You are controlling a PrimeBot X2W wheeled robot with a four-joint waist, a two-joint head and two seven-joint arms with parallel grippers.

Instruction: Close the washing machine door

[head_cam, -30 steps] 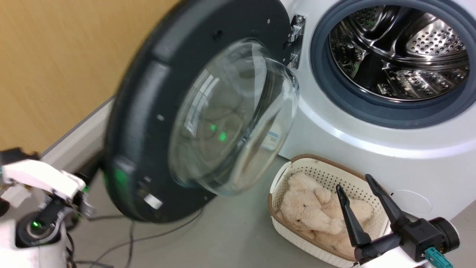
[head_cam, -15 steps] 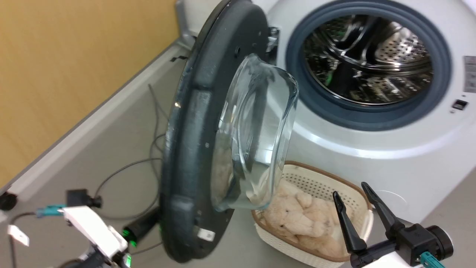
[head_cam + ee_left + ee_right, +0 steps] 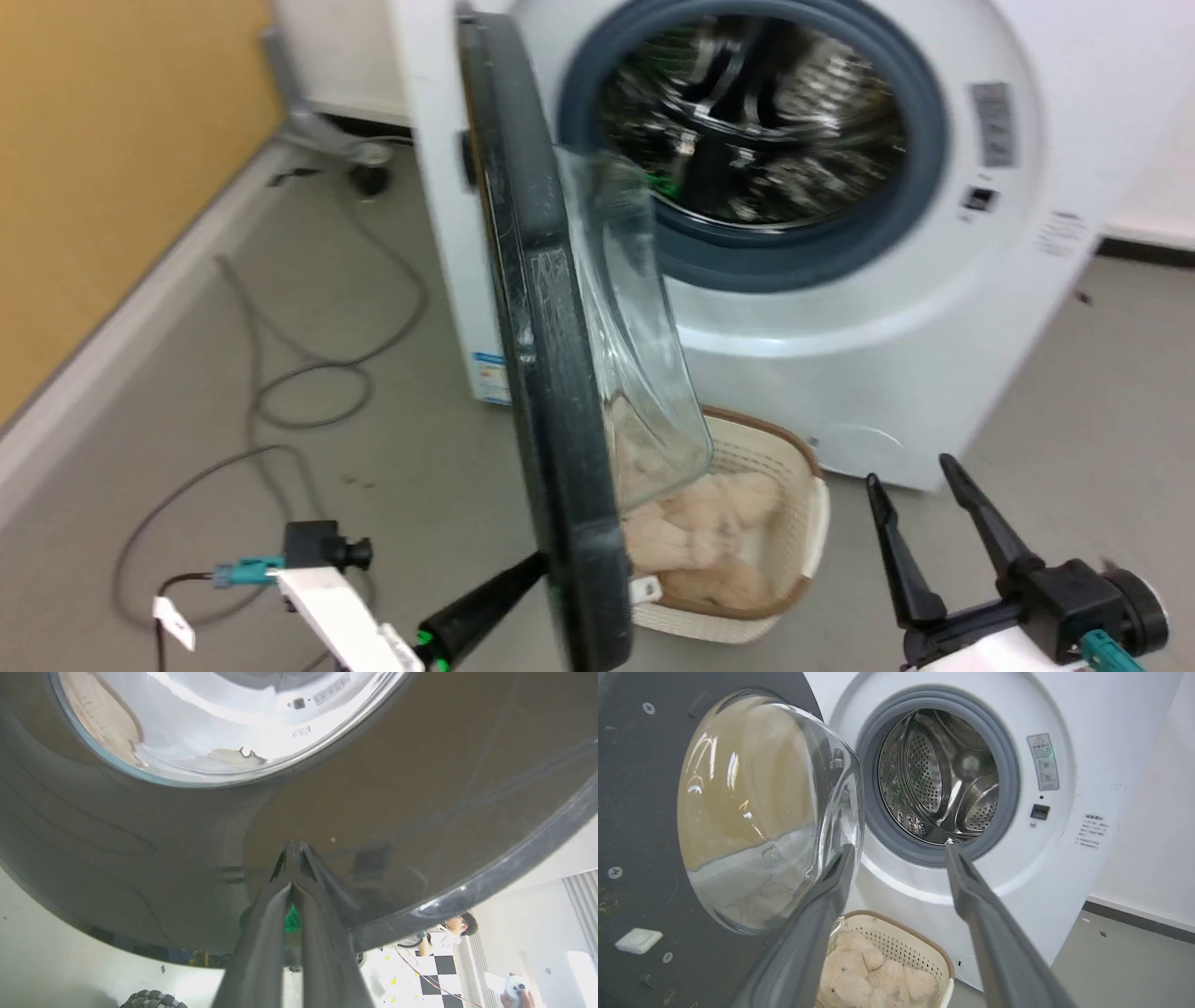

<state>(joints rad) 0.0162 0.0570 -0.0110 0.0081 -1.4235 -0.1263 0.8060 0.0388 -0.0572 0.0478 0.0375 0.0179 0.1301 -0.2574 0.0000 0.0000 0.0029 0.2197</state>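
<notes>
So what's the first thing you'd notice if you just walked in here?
The big black washing machine door grabs the eye, standing half open and edge-on in the middle of the head view, with the shut left gripper pressed against its glossy front. Behind it gapes the shiny steel drum of the white washing machine, and on the floor below sits a basket holding a fluffy beige toy.

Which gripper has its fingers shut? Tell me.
The left gripper: its fingers pressed together, tips at the glossy front of the washing machine door. The right gripper has fingers spread apart, clear of the door.
</notes>
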